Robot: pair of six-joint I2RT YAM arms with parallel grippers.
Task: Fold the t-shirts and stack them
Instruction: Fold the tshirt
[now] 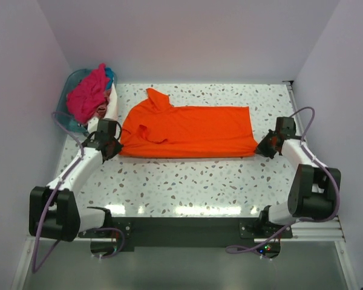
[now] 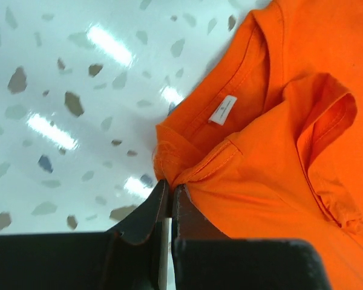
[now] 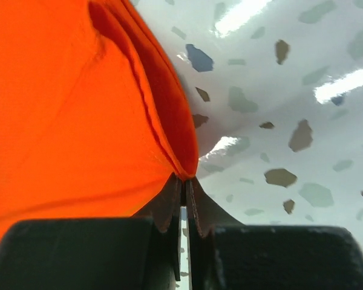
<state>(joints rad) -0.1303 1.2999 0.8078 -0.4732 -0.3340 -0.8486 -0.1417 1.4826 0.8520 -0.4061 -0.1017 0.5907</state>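
While laid across the middle of the table [image 1: 187, 181] with its near edge lifted, pinched at two points: one orange t-shirt [image 1: 187, 130], one white neck label [image 2: 222, 109] showing. Both clamped tight on its cloth: left gripper [image 2: 169, 190] near the collar, right gripper [image 3: 184, 181] at the near-right corner. Far left, one teal basket [image 1: 66, 103] holding one magenta-pink shirt [image 1: 88, 96] and one blue shirt [image 1: 111, 75].

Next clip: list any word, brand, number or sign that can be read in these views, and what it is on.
White neck label inside the collar of the orange t-shirt: a line of tiny print, too small and blurred to read.
No other words, numbers or signs show in any view.
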